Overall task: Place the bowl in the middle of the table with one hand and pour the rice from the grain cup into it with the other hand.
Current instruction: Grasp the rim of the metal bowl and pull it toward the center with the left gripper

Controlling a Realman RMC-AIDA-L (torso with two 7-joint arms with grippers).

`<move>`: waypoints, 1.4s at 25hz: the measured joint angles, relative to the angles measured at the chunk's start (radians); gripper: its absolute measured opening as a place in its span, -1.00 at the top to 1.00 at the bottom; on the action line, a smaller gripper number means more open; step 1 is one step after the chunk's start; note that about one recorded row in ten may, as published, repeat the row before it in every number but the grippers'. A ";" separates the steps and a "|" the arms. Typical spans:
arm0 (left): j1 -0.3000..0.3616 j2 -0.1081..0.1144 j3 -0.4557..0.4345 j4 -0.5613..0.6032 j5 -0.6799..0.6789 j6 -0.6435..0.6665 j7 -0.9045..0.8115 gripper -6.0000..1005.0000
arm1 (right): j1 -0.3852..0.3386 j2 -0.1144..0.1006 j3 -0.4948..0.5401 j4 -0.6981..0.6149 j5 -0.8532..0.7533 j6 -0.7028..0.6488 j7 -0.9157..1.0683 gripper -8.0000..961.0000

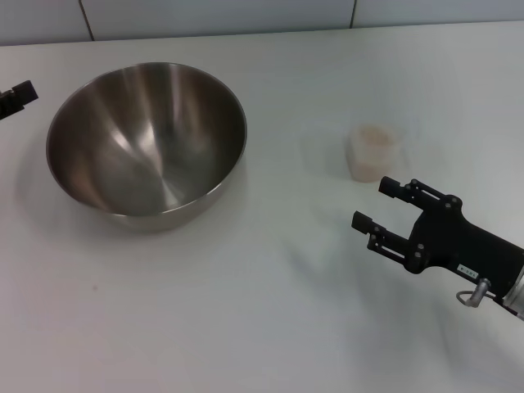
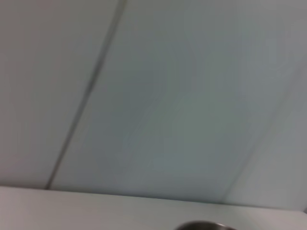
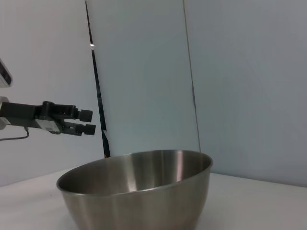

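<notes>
The steel bowl (image 1: pixel 147 139) stands upright and empty on the left half of the white table (image 1: pixel 262 311). Its rim (image 2: pixel 204 225) just shows in the left wrist view, and its side (image 3: pixel 139 196) fills the lower part of the right wrist view. The clear grain cup (image 1: pixel 372 151) holds pale rice (image 1: pixel 375 135) and stands right of centre. My right gripper (image 1: pixel 381 205) hovers open just in front of the cup, touching nothing. At the far left edge, left of the bowl, my left gripper (image 1: pixel 16 97) is held above the table; its fingers (image 3: pixel 87 115) show slightly apart and hold nothing.
A pale panelled wall (image 1: pixel 246 16) runs along the table's far edge. Bare tabletop lies between the bowl and the cup and along the near side.
</notes>
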State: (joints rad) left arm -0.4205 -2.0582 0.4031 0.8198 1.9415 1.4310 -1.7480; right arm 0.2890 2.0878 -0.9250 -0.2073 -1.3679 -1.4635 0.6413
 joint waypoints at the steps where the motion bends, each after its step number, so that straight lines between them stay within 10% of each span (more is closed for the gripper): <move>1: -0.004 0.003 0.011 0.002 0.009 -0.027 -0.033 -0.55 | 0.000 0.000 0.000 0.002 0.002 0.000 -0.003 -0.47; 9: -0.012 0.002 0.176 0.099 0.177 -0.121 -0.264 -0.54 | 0.013 0.000 0.000 0.002 0.008 0.005 -0.010 -0.47; 35: -0.013 -0.008 0.288 0.077 0.222 -0.172 -0.298 -0.48 | 0.030 -0.002 0.005 -0.006 0.014 0.038 -0.012 -0.47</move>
State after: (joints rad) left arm -0.4339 -2.0661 0.6912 0.8966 2.1640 1.2594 -2.0464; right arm 0.3192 2.0862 -0.9199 -0.2131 -1.3544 -1.4251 0.6289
